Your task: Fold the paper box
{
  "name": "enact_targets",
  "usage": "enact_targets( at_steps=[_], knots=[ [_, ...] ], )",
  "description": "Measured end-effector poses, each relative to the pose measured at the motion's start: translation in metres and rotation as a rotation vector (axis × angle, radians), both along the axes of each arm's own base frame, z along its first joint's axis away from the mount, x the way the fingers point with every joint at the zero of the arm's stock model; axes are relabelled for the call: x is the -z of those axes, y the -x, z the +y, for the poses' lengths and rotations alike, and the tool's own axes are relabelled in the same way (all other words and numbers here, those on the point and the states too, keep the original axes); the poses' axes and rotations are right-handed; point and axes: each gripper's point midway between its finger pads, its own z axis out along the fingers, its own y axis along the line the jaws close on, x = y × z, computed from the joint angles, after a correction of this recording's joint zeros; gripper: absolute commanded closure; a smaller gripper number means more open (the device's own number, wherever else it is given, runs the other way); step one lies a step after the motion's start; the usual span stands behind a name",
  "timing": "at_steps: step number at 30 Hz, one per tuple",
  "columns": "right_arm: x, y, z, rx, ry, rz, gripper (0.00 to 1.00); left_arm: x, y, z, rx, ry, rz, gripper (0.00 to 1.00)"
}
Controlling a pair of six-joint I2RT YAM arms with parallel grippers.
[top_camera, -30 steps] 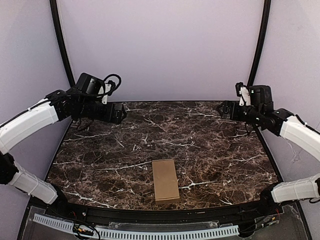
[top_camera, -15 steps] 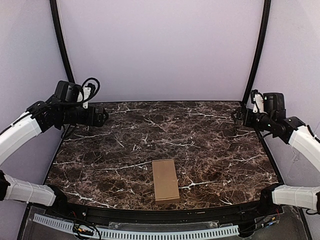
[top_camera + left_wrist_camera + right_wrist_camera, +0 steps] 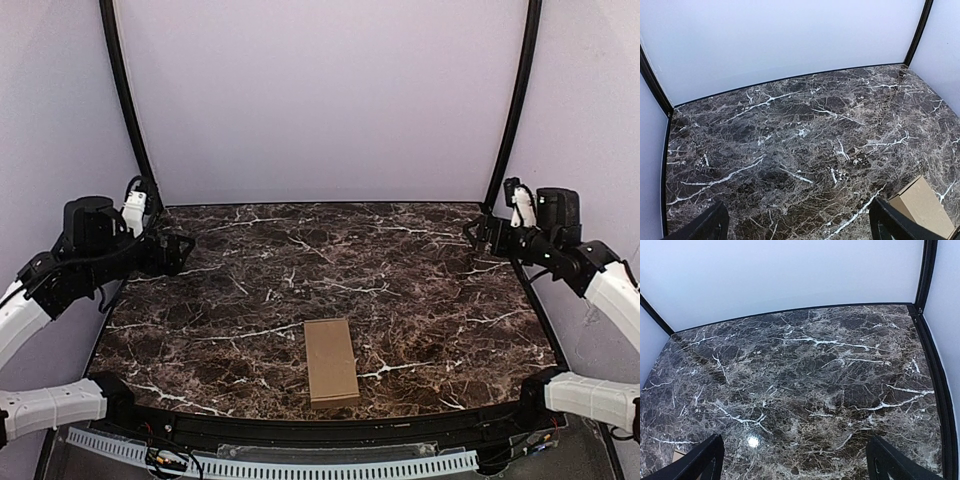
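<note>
On the table, as the top camera shows it, the paper box lies flat near the table's front edge, about midway along it, with its long side running front to back. It is plain brown and touches nothing but the dark, white-veined marble. The left gripper hangs over the table's left edge, toward the back, pointing inward across the table. The right gripper hangs over the table's right back corner, also pointing inward. Both are well apart from the paper box. In this view their jaws are too small and dark to read.

In the left wrist camera, the left gripper's two black fingers stand at the bottom corners of the view. They are spread wide with only bare table between them, so this gripper holds nothing. A corner of the paper box shows just beyond the finger at the view's right, lying on the table; whether the two touch I cannot tell. The table's back edge meets a pale wall.

In the right wrist camera, the right gripper's fingers likewise sit far apart at the bottom corners, wide open and empty above the table. A tiny tan patch beside the finger at the view's left is too small to name for sure.
</note>
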Motion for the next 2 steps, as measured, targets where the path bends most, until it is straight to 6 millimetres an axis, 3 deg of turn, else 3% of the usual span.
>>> enact_targets(
  at_steps=[2],
  knots=[
    [-0.0020,0.0028,0.0023,-0.022,0.002,-0.013,0.02,-0.0053,0.0002,0.0002,0.002,0.006,-0.021,0.01]
  ],
)
